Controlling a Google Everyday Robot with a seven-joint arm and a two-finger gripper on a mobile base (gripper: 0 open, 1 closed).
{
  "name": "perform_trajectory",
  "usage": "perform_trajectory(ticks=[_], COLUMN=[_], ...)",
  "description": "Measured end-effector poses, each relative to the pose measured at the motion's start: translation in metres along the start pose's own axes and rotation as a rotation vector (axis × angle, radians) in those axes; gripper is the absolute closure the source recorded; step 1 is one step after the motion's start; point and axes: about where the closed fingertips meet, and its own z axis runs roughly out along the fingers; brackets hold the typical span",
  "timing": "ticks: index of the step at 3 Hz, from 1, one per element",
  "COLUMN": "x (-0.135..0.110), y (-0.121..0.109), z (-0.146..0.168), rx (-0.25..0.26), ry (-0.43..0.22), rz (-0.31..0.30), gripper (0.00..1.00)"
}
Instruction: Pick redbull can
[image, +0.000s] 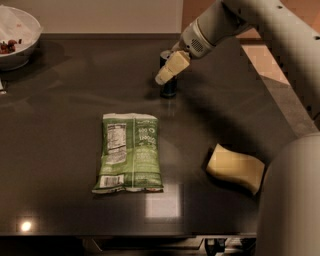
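Note:
The redbull can (168, 89) stands upright on the dark table (65, 100), at the back centre. It is slim and dark with a silver top. My gripper (163, 77) reaches in from the upper right on the white arm (215, 27) and sits right at the can, in front of its upper half. Its cream tip covers the can's middle, so only the can's rim and lower part show. I cannot see whether the gripper touches the can.
A green snack bag (130, 152) lies flat in the table's middle. A yellow sponge (235, 167) lies at the front right. A white bowl (17, 42) with dark bits stands at the back left. The robot's own body (292, 200) fills the lower right corner.

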Motion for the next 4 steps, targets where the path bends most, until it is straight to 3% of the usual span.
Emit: perform_trajectory(ticks=[2,3,4], x=[-0.006,-0.017,-0.036], y=[0.008,0.020,0.033], z=[-0.006,-0.028,-0.057], rx=[-0.011,-0.007,-0.012], ry=[-0.018,-0.035,-0.056], rz=[-0.005,-0.043,-0.089], gripper=[0.64,0.87,1.00])
